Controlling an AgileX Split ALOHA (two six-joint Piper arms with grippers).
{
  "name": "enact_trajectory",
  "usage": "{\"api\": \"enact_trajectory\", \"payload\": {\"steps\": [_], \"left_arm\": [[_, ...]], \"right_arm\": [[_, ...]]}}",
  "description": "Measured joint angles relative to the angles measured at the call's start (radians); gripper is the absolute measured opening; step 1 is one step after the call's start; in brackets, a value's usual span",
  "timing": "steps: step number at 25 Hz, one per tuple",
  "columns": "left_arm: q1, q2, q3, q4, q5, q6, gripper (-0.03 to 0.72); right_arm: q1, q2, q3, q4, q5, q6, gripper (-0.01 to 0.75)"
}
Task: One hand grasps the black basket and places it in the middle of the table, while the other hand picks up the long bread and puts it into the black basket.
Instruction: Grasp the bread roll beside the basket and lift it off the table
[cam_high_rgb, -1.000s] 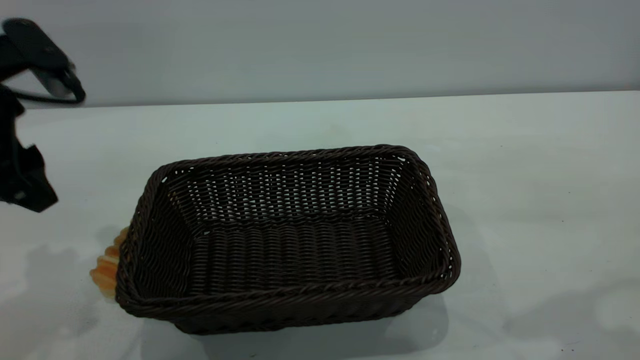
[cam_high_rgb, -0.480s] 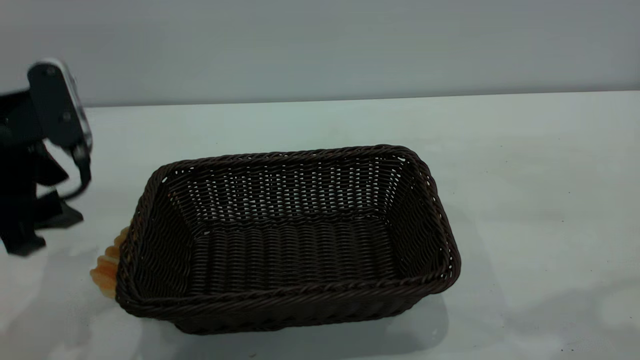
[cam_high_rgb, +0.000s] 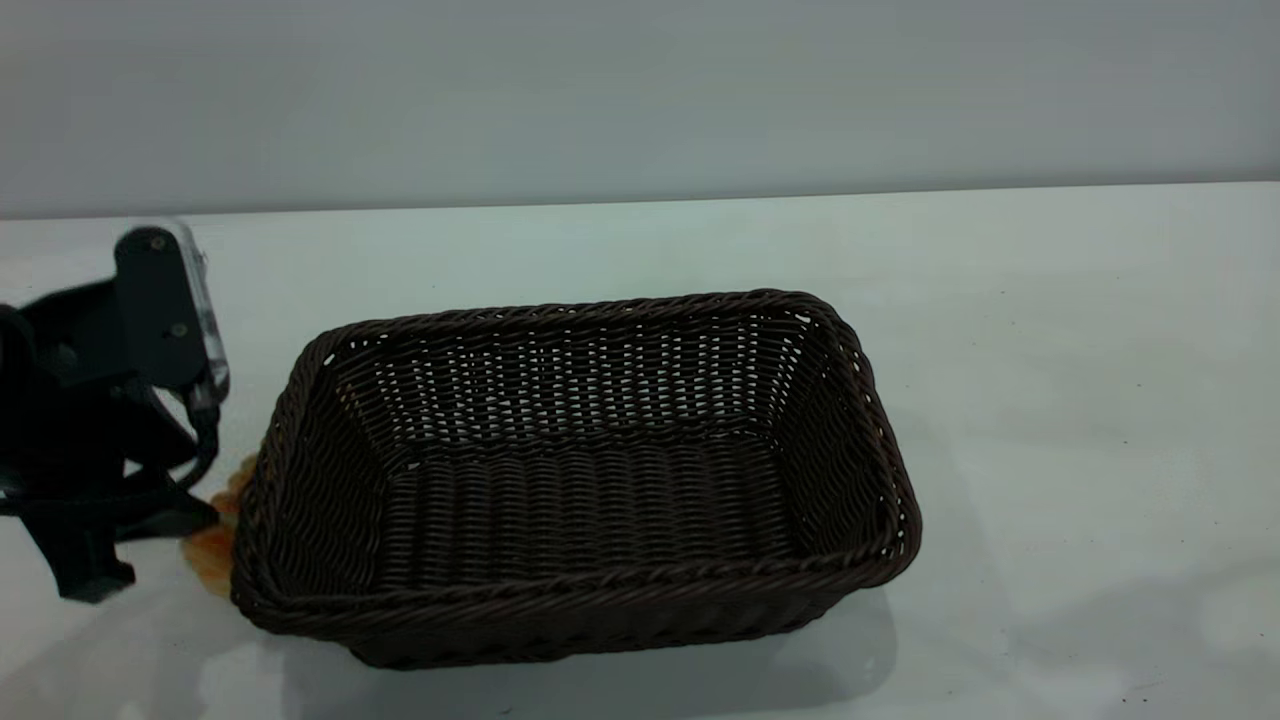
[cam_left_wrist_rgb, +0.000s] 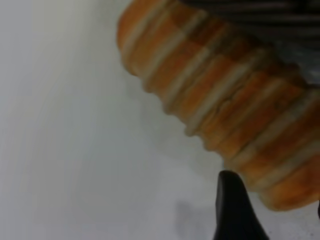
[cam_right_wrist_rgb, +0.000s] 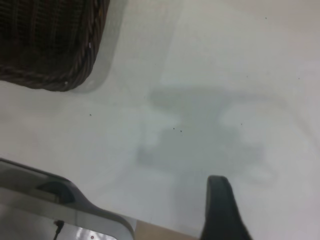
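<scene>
Since earlier, left claw is coming down beside bread, seemingly open; basket is sitting mid-tabletop, bread not yet inside.

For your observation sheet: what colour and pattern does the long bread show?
Golden-orange with pale crosswise ridges; the long bread shows best in the left wrist view.

Left pincer low, fingers apart.

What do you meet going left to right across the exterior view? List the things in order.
left tool → long bread, lying on the table against the basket's left end → black basket, standing empty. The right tool does not show in this view.
</scene>
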Motion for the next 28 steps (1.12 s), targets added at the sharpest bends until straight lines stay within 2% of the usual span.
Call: {"api": "enact_trajectory", "payload": {"steps": [13,18,22,25,28], "left_arm": [[0.000,0.130,-0.003,0.020,-0.075,-0.007,0.402],[0.000,0.145,-0.006,0.016,-0.087,0.001,0.298],[0.000,0.146,-0.007,-0.027,-0.090,0.037,0.154],[0.000,0.145,-0.007,-0.107,-0.090,0.073,0.064],[0.000,0.109,-0.007,-0.241,-0.064,0.094,0.044]], "right_arm": [[0.000,0.000,0.000,-0.001,0.015,0.001,0.491],[0.000,0.000,0.000,-0.001,0.022,0.004,0.491],[0.000,0.000,0.000,-0.001,0.022,0.007,0.491],[0.000,0.000,0.000,-0.001,0.022,0.008,0.491],[0.000,0.000,0.000,-0.001,0.027,0.008,0.491]]}}
